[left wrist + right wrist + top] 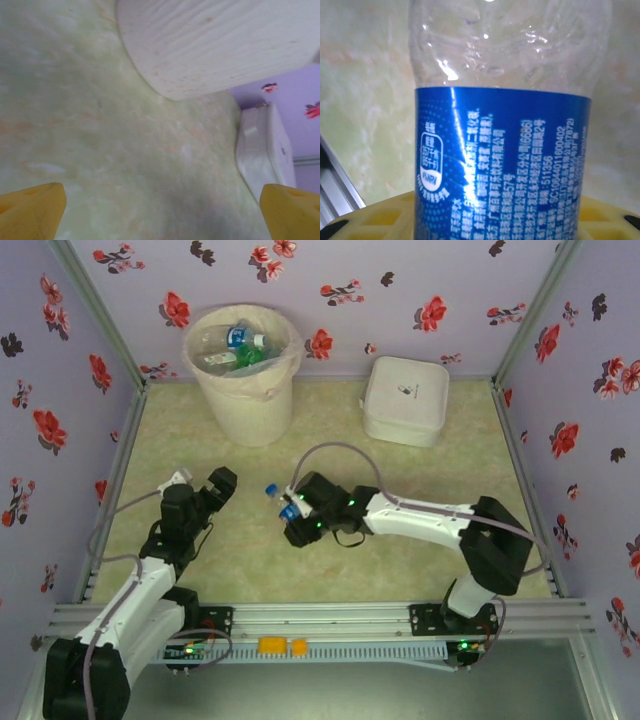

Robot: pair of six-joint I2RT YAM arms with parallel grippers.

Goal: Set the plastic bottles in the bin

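The left hand (222,480) hangs over the left part of the bench (450,460), its yellow fingers (31,210) spread wide, with nothing but bare bench between them. Beyond it, at the far left, stands the bin (250,410), with several other bottles (235,345) lying in its liner. Near the middle, the right hand (294,518) is closed across a clear bottle (273,494) at its blue label. The bottle's long axis runs from the blue cap at the far-left end back toward the near edge. So the bin lies away and to the left of this bottle, roughly where the cap points, and the carry must go that way and up over the rim. The left arm is nearer the bin but empty. At the far right sits a white lidded box (405,400), well apart.

The top view gives bin, bottle and both arms together. The right wrist view adds the label print and the dented clear wall against a yellow pad (375,220), and the left wrist view the bin's wall close ahead. Whether the bottle rests on the bench or is lifted, I cannot tell.
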